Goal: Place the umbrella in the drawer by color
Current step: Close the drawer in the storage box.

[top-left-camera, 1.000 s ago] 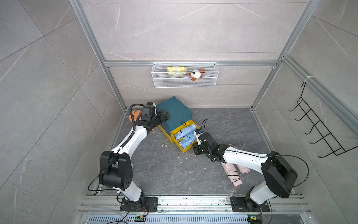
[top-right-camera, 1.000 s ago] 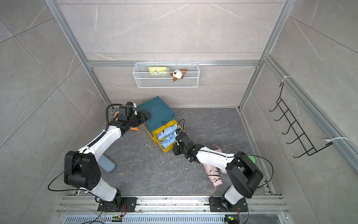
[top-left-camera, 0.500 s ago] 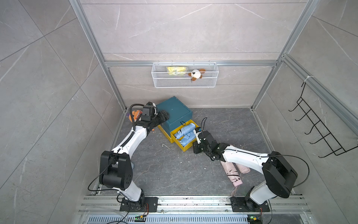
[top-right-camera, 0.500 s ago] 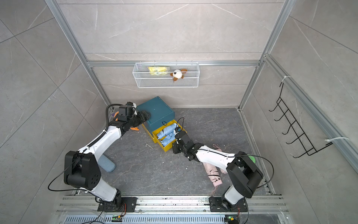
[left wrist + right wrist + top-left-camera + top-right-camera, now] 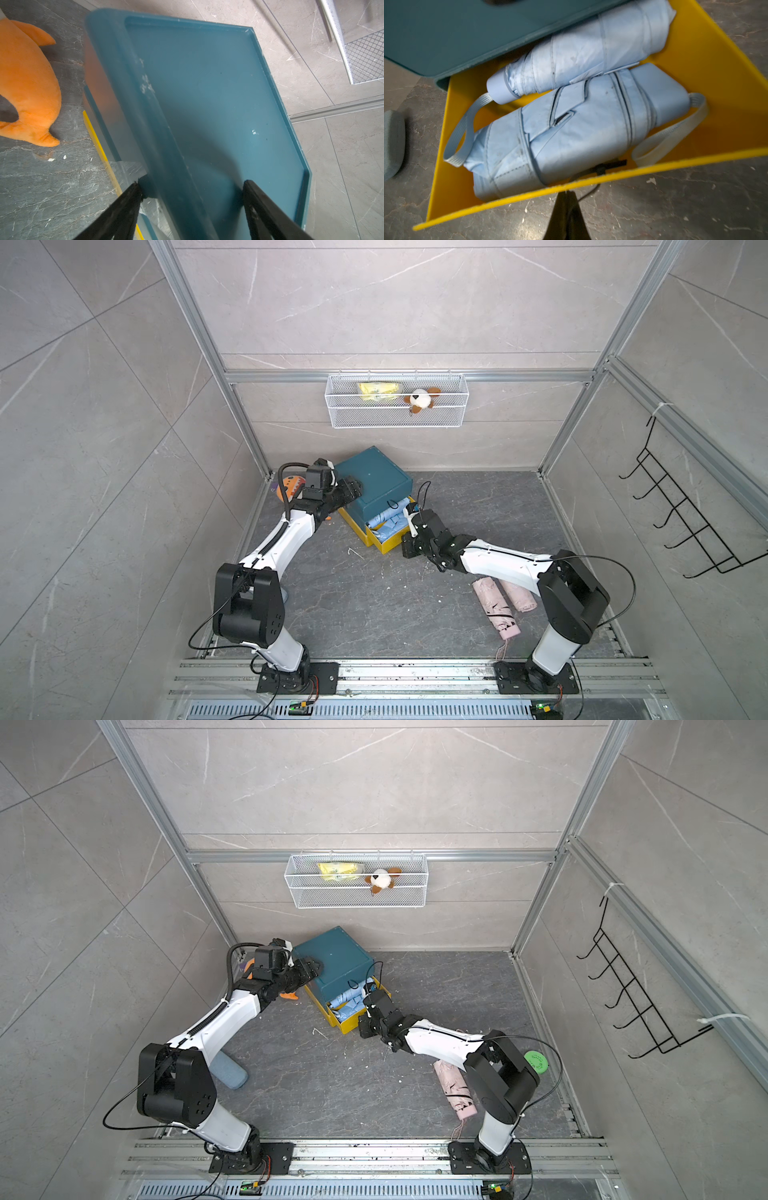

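At the drawer's front wall: my right gripper point(image 5: 566, 196) has its jaws pressed together, with the tips at the wall's outer face. A thin dark cord point(image 5: 588, 192) passes beside them, and I cannot tell whether it is pinched.
Over the cabinet's edge: my left gripper point(image 5: 192, 184) stands wide. One finger point(image 5: 124, 212) is down beside the side wall and the other lies over the top panel. I cannot tell whether it squeezes.
Drawer: the yellow drawer point(image 5: 716, 68) is the lowest part of the teal cabinet point(image 5: 218, 93) and sticks partway out, its front toward my right arm.
In the drawer: two folded blue umbrellas point(image 5: 581, 128) lie side by side and touching. The farther one reaches partly under the cabinet, and their wrist straps loop against the drawer walls.
Outside the drawer: two pink umbrellas point(image 5: 496, 605) lie on the floor point(image 5: 374, 605) beside my right arm's base, well apart from the drawer.
Left of the cabinet: an orange plush point(image 5: 27, 83) lies on the floor near my left gripper.
By my left arm's base: a grey-blue case point(image 5: 228, 1073) lies on the floor.
By my right arm's base: a green disc point(image 5: 535, 1061) shows in a top view.
Back wall: a wire basket point(image 5: 395, 418) holds a yellow packet point(image 5: 378, 391) and a plush dog point(image 5: 419, 398).
Side wall: a black hook rack point(image 5: 685, 522) hangs on the right.
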Action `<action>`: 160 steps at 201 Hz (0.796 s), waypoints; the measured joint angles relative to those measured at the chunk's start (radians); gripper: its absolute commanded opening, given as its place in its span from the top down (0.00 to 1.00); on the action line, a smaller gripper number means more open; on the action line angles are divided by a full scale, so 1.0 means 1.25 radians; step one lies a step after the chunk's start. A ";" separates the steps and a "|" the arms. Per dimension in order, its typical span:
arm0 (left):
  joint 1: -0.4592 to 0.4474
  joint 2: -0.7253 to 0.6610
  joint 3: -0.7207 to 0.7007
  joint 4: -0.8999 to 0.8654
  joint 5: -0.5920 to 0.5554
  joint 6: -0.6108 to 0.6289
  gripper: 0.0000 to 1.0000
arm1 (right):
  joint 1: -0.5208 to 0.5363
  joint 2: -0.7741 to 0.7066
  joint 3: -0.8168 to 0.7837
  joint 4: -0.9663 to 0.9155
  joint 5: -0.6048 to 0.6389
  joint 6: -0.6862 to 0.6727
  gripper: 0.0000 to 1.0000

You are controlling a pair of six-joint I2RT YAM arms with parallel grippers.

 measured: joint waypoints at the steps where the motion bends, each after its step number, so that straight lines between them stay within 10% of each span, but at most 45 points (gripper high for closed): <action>1: 0.000 0.000 0.000 0.000 0.000 0.000 0.21 | 0.000 0.001 0.001 0.001 0.000 0.000 1.00; 160: 0.002 0.001 -0.006 0.015 0.002 0.000 0.21 | -0.023 0.117 0.056 0.204 -0.015 0.120 1.00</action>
